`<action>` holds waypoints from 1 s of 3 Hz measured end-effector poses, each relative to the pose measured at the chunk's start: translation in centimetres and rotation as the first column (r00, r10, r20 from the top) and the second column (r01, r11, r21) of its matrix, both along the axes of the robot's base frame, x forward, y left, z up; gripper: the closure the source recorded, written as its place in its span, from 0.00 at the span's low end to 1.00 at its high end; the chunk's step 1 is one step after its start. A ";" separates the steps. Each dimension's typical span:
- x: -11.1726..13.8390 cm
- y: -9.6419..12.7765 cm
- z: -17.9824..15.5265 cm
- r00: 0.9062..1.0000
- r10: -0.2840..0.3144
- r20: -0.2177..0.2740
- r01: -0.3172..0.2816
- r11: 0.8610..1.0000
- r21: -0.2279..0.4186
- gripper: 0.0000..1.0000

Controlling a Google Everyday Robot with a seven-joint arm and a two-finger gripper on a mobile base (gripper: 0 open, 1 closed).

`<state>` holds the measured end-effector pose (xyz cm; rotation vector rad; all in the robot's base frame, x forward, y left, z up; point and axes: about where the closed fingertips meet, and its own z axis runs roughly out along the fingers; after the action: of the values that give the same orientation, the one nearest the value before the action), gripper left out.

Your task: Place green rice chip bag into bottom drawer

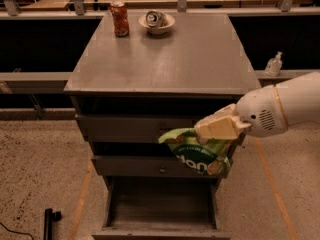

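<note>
Bottom drawer (160, 206): pulled out, open, nearest the camera.
Green rice chip bag (200, 156): hangs in the air before the middle drawer (135, 166), above the open drawer's right part.
Gripper (216, 129): comes in from the right, fingers clenched on the bag's top edge.
Cabinet top (165, 64): red soda can (119, 18) and bowl (157, 23) at the far edge, just beside each other; the bowl possibly holds a crushed can.

green rice chip bag (201, 156) in pincer (204, 131), above open bottom drawer (159, 208)

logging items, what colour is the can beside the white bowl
Red soda can, camera view. The gripper grips the green foil bag above the open grey drawer.
</note>
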<state>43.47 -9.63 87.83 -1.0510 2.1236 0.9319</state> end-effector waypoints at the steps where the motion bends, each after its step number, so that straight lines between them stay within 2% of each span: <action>1: -0.7 0.3 -0.7 1.000 0.012 -0.023 -0.013 1.000 -0.005 1.00; 2: -1.0 0.9 -0.3 0.999 0.017 -0.031 -0.017 1.000 -0.015 1.00; 3: -0.2 2.7 -4.9 0.994 0.001 -0.110 0.005 0.998 0.055 1.00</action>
<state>43.28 -6.94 82.88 -0.9899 2.1740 1.0640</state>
